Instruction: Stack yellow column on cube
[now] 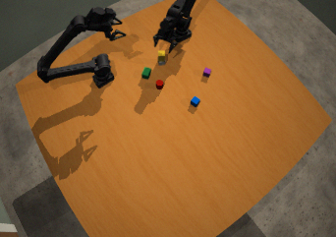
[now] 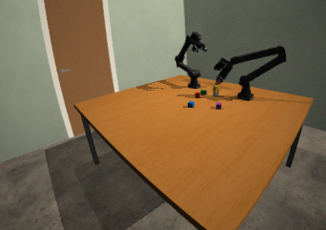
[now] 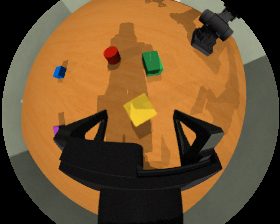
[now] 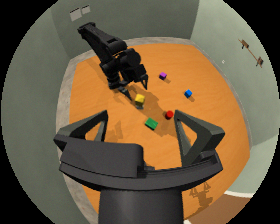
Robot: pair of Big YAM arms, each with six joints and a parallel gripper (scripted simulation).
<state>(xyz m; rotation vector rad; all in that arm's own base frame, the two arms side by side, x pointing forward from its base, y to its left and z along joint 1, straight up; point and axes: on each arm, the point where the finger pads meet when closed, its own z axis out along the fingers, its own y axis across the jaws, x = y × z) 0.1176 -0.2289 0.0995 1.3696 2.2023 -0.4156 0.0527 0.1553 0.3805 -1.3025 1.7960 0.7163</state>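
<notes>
The yellow column (image 1: 161, 54) stands upright on the white cube (image 1: 161, 63), of which only a pale sliver shows beneath it. The stack also shows in the exterior view (image 2: 216, 91). My left gripper (image 1: 167, 42) is open and empty, raised a little above and behind the column. In the left wrist view the column's yellow top (image 3: 139, 110) lies between and below the open fingers, and the cube is hidden under it. My right gripper (image 1: 116, 33) is open and empty, held high over the far left of the table, well away from the stack.
A green cube (image 1: 146, 72) and a red cylinder (image 1: 159, 84) sit close in front of the stack. A purple cube (image 1: 206, 72) and a blue cube (image 1: 195, 100) lie further right. The right arm's base (image 1: 103, 73) stands left of the green cube.
</notes>
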